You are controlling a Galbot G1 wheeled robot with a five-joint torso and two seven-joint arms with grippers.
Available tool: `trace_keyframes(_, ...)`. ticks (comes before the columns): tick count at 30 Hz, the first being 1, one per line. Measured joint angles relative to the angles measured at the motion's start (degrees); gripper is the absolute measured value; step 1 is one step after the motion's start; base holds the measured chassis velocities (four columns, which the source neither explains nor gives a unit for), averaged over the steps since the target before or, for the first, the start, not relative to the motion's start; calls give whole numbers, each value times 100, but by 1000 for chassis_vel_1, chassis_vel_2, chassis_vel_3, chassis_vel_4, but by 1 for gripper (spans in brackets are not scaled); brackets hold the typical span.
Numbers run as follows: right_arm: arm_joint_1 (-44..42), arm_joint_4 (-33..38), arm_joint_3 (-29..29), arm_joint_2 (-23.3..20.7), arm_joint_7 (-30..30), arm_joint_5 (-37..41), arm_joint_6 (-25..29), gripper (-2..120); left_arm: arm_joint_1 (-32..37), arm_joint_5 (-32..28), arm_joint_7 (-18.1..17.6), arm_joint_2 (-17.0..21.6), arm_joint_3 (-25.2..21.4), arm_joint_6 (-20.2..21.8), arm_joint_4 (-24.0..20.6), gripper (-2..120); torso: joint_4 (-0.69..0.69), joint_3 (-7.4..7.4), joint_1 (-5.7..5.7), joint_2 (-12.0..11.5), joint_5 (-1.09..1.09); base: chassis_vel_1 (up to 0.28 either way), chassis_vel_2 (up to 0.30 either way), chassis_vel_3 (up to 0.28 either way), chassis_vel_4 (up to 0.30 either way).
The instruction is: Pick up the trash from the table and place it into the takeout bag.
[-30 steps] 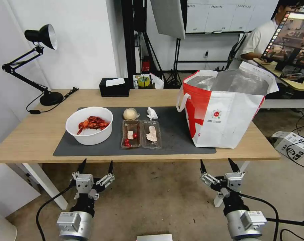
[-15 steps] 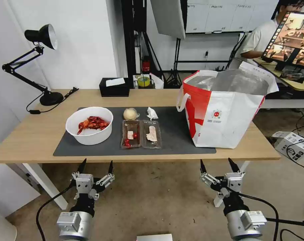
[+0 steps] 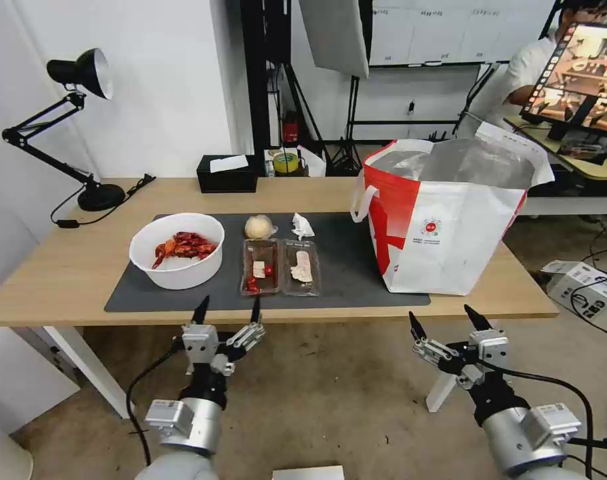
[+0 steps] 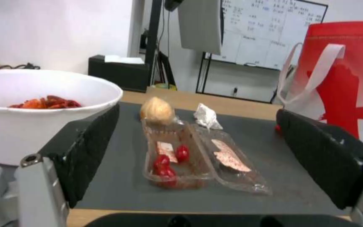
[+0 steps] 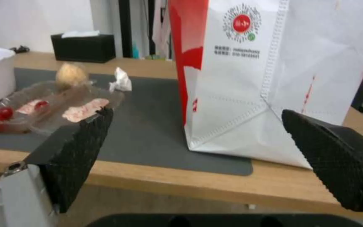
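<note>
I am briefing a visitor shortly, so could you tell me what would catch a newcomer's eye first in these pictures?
The big red-and-white takeout bag stands open at the right end of the table, its foil lining showing. On the dark mat to its left sit a white bowl of red crayfish shells and a clear hinged tray. In front of the table's near edge, the left gripper and right gripper hang open.

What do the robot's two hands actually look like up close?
Each is a two-fingered claw. The left gripper and right gripper have black pointed fingers with textured inner pads, silver metal linkages, round silver-grey wrists carrying small printed labels, and black cables trailing behind.
</note>
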Motion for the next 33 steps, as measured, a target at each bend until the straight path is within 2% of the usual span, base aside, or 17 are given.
trace_keyframes(10, 18, -23, -24, -1, -7, -1, 236, 100, 41, -40, 104, 4, -16, -114, -13, 100, 0, 0, 0, 0, 0, 0, 0, 0, 0)
trace_keyframes(25, 38, -75, -131, 22, 30, 140, 298, 100, 148, -13, 191, 36, -98, -150, -25, 100, 0, 0, 0, 0, 0, 0, 0, 0, 0)
trace_keyframes(30, 62, -82, -179, -17, 194, 452, 285, 100, 169, -23, 236, 96, -168, -151, -39, 100, 0, 0, 0, 0, -1, 0, 0, 0, 0)
trace_keyframes(32, 78, -71, -221, -34, 317, 696, 253, 100, 170, -44, 239, 120, -208, -149, -53, 100, 0, 0, 0, 0, 0, 0, 0, 0, 0)
trace_keyframes(33, 105, -28, -282, -55, 487, 1101, 153, 100, 170, -75, 241, 152, -261, -144, -70, 100, 0, 0, 0, 0, 0, 0, 0, 0, 0)
